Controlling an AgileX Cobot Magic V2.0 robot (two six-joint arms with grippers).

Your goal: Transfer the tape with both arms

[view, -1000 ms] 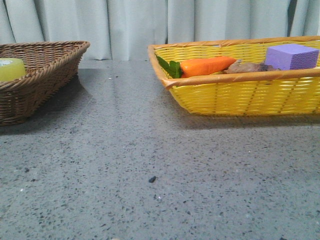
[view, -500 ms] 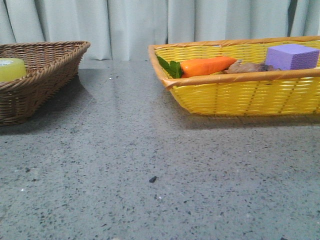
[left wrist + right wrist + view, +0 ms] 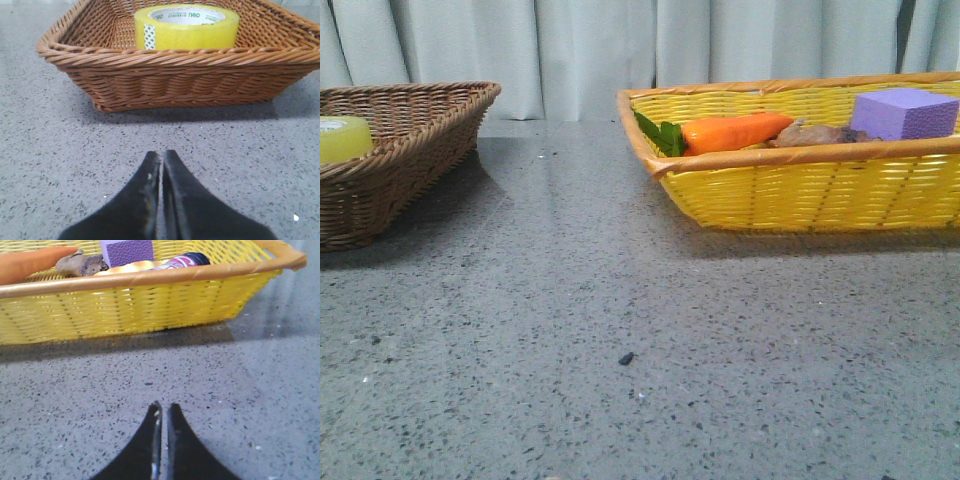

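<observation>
Tape: one roll of yellow-green tape (image 3: pixel 186 27) lies flat inside the brown wicker basket (image 3: pixel 180 75), hole upward; in the front view only its edge shows over the basket rim at far left.
Writing on tape: the white inner core carries small green lettering that reads "deli", printed more than once around the ring; a checked green-and-white strip marks the roll's outer side.
Baskets: two, the brown wicker one at the desk's left and a yellow woven basket (image 3: pixel 820 190) with an orange-tan rim at the right, well apart.
Yellow basket contents: one orange carrot (image 3: pixel 735 131) with green leaves, one purple foam block (image 3: pixel 904 112), one brownish knobbly object (image 3: pixel 815 135) between them; the right wrist view adds one pale rounded item and one dark bottle-like thing (image 3: pixel 182 261) with a pink-and-white label, its print too small to read.
Left end effector (image 3: pixel 162 159): black fingers pressed together, holding nothing, low over the desk, just in front of the brown basket and apart from it.
Right end effector (image 3: pixel 163 410): fingers nearly touching with a thin slit between them, empty, facing the yellow basket's side.
Desk (image 3: pixel 620 300): grey speckled stone; one small dark speck (image 3: pixel 625 358) lies near its middle.
Backdrop: pale pleated curtain (image 3: pixel 580 50).
</observation>
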